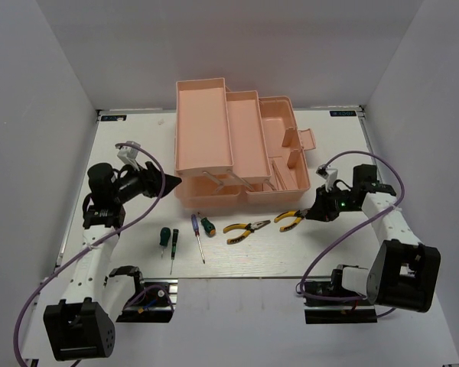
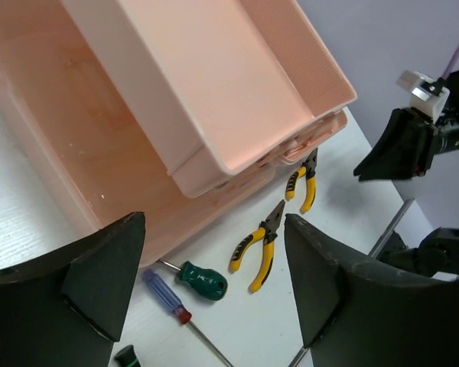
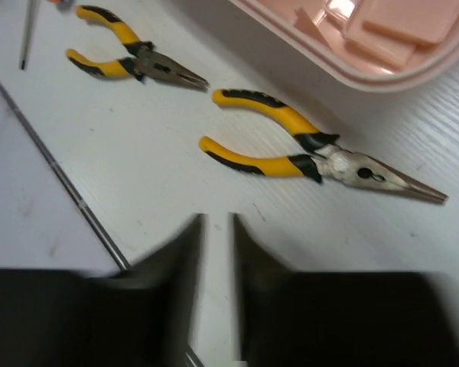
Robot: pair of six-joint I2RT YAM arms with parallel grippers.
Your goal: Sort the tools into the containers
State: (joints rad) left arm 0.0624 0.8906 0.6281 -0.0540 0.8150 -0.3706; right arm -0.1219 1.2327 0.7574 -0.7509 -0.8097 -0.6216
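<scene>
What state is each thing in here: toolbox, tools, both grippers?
Toolbox: open, trays fanned out, raised trays empty.
Left pliers: flat on table, jaws shut.
Right pliers: flat on table, jaws shut.
Blue-handled screwdriver: lying on table.
Stubby green screwdriver: lying on table.
Dark green screwdriver: lying on table.
Left gripper: open, empty.
Right gripper: narrowly open, empty.

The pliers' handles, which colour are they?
Yellow with black patches on both pliers; the right wrist view shows them best.
</scene>
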